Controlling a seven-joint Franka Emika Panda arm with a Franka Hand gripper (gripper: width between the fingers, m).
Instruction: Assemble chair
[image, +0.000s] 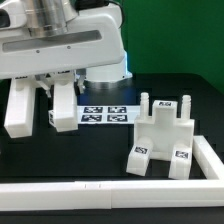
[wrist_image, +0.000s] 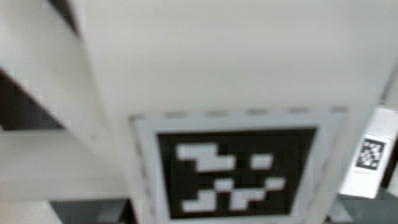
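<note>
A chunky white chair assembly (image: 160, 138) with square tags and two upright pegs stands at the exterior view's right. Under the arm at the left, one white tagged chair piece hangs with two legs side by side: one at the far left (image: 20, 107), one nearer the middle (image: 63, 105). My gripper (image: 44, 88) holds this piece, mostly hidden by the arm's body. In the wrist view a white chair piece (wrist_image: 214, 70) with a large tag (wrist_image: 235, 170) fills the picture very close. My fingers show only partly there, at the bottom edge.
The marker board (image: 107, 114) lies on the black table between the arm and the chair assembly. A long white rail (image: 100, 192) runs along the front and turns up the right side (image: 210, 155). A small tagged part (wrist_image: 368, 155) shows at the wrist view's edge.
</note>
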